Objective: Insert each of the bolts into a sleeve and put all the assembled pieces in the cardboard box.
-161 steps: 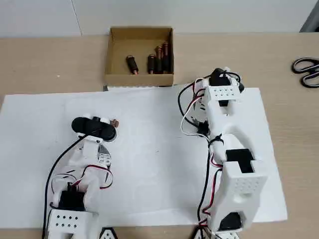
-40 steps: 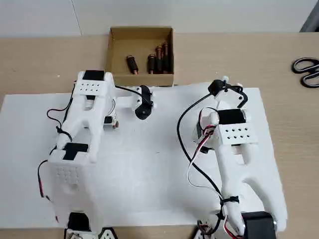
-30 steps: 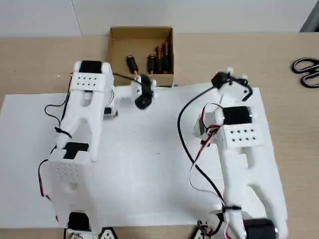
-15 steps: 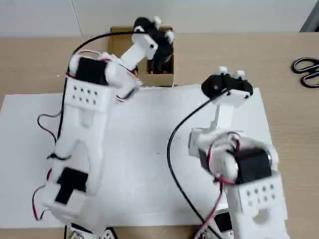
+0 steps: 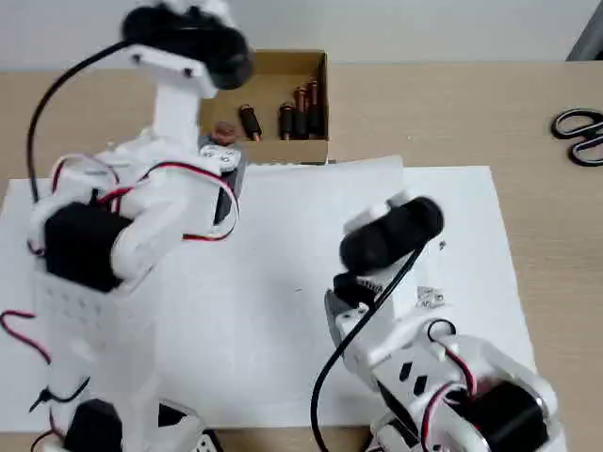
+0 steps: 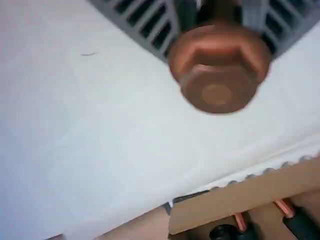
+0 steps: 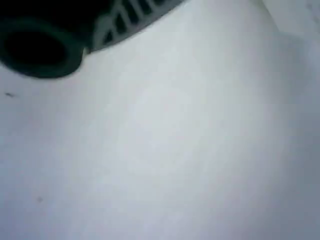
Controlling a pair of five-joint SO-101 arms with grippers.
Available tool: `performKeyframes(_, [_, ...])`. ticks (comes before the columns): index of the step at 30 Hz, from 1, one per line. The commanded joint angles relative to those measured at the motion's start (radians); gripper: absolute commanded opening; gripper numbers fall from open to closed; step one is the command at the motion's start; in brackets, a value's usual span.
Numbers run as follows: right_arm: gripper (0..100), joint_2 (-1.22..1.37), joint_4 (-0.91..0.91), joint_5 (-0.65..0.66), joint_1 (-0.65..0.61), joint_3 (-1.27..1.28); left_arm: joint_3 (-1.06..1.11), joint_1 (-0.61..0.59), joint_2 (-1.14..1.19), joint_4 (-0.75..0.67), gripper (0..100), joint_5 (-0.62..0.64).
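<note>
The left arm (image 5: 141,235) stands tall over the white paper (image 5: 283,311). The left jaws are closed on a copper bolt (image 6: 217,67), and its thick head sticks out. The bolt hangs in the air near the front left corner of the cardboard box (image 5: 283,149), with paper under it.

Inside the box lie some finished pieces (image 5: 300,111). They are black with copper ends and sit close together by the right wall. One more piece (image 5: 250,121) lies a bit apart, nearer the middle.

The right arm (image 5: 391,235) is bent low over the right part of the paper, well apart from the box. The right jaws hold a black sleeve (image 7: 36,50). Its open end looks like a dark hole. It hangs over bare paper.

A pair of scissors (image 5: 579,135) lies on the desk (image 5: 452,104), far off to the right.
</note>
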Motion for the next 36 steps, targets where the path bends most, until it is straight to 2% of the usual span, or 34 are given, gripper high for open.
performKeyframes(1, [0.2,-0.056,-0.104,0.075,-0.027,0.077,0.065,0.003,-0.097,-0.021,0,0.123])
performKeyframes(4, [0.2,-0.082,-0.216,0.109,-0.044,0.169,0.163,0.008,-0.155,-0.055,0,0.261])
performKeyframes(9, [0.2,-0.085,-0.383,0.12,-0.068,0.302,0.372,0.008,-0.301,-0.259,0,0.407])
performKeyframes(15, [0.2,-0.085,-0.567,0.12,-0.122,0.45,0.754,0.025,-0.568,-0.624,0,0.437])
performKeyframes(19, [0.2,-0.082,-0.628,0.12,-0.122,0.48,1.027,0.034,-0.75,-0.792,0,0.436])
performKeyframes(25, [0.2,-0.09,-0.633,0.12,-0.124,0.479,1.257,0.064,-0.942,-0.867,0,0.42])
performKeyframes(31, [0.2,-0.088,-0.65,0.117,-0.125,0.479,1.294,0.133,-0.994,-0.865,0,0.428])
performKeyframes(36, [0.2,-0.087,-0.665,0.118,-0.125,0.479,1.299,0.14,-0.993,-0.868,0,0.463])
